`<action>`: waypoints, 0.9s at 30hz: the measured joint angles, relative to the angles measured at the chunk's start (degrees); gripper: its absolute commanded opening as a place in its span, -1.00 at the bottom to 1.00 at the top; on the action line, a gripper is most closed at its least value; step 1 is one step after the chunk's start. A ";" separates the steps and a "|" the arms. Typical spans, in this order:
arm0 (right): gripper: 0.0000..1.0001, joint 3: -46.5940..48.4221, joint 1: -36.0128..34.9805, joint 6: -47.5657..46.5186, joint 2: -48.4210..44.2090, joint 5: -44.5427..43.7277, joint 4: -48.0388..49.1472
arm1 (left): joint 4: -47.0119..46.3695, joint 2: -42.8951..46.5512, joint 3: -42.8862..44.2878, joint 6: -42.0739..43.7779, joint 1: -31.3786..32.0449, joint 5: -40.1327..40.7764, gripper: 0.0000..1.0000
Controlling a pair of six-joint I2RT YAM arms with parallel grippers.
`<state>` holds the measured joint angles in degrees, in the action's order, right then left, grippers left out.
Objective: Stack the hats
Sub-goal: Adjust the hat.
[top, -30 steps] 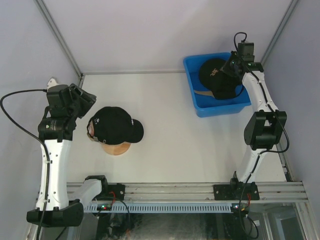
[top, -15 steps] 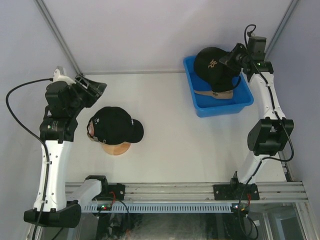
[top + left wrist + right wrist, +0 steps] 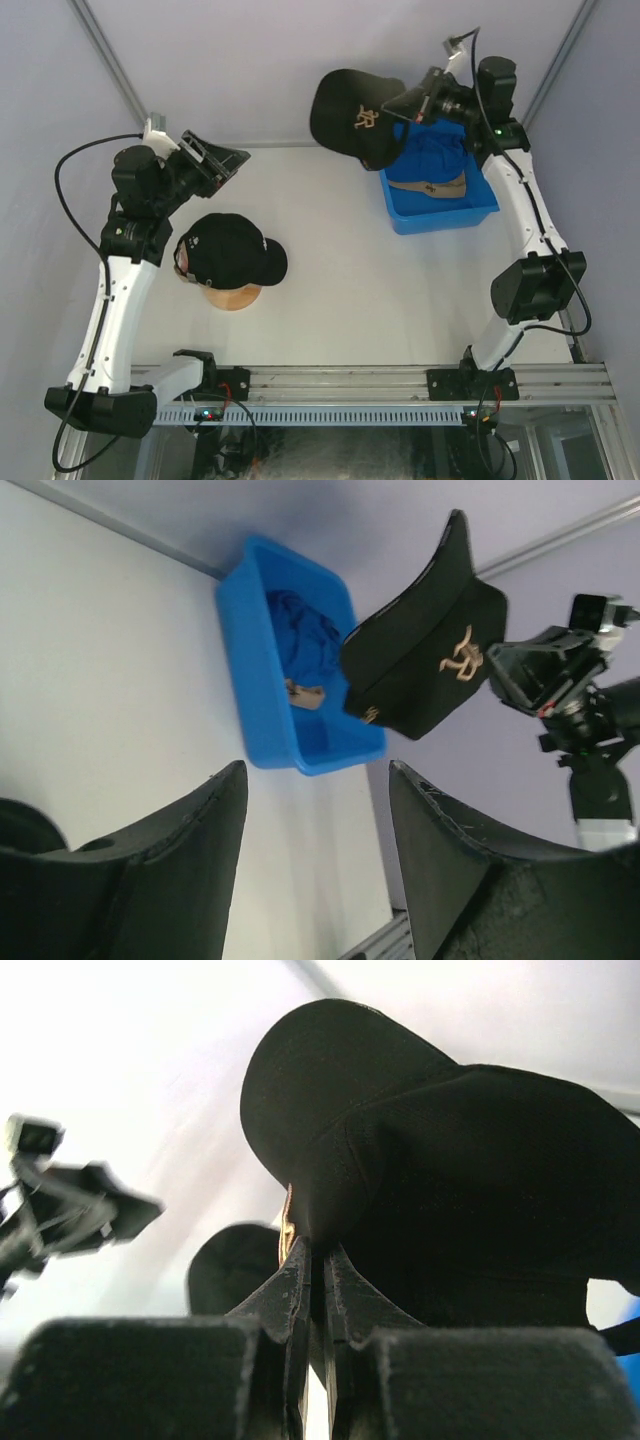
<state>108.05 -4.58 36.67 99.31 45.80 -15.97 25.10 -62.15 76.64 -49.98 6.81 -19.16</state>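
Lifted clear of the bin [image 3: 440, 220], the black cap [image 3: 350, 118] now hangs high over the table [image 3: 340, 300]
Its edge is pinched in the closed right gripper [image 3: 312, 1252]; the left gripper [image 3: 318, 780] has risen too, jaws apart and empty. Next, I think, it goes onto the other black cap [image 3: 228, 250] on the stand [image 3: 232, 297]
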 measured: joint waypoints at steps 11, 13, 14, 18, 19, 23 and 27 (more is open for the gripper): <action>-1.00 3.17 -14.25 0.63 -0.11 13.51 1.33 | -12.15 1.68 -4.63 -7.74 0.52 -7.32 0.47; -1.00 3.98 -16.26 -0.04 -0.28 14.25 0.68 | -14.49 2.67 -6.03 -9.49 0.55 -8.35 0.48; -1.00 4.20 -17.16 -0.42 -0.44 14.58 0.28 | -15.58 3.17 -6.62 -10.21 0.55 -8.72 0.49; -1.00 5.11 -19.63 -1.99 -0.74 15.23 -2.23 | -18.93 5.44 -8.13 -12.70 0.59 -9.90 0.47; -1.00 5.44 -20.15 -2.45 -0.76 15.23 -2.97 | -20.00 6.32 -8.68 -13.46 0.57 -10.10 0.46; -1.00 6.73 -21.77 -3.85 -0.76 15.67 -5.57 | -21.44 7.85 -9.33 -14.45 0.59 -10.75 0.39; -1.00 11.67 -22.21 -5.27 -0.17 16.68 -9.94 | -22.73 8.33 -9.44 -15.10 0.85 -11.78 0.20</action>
<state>119.72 -26.79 31.40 99.13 62.48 -25.91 2.37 -53.82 67.20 -65.08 7.66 -30.94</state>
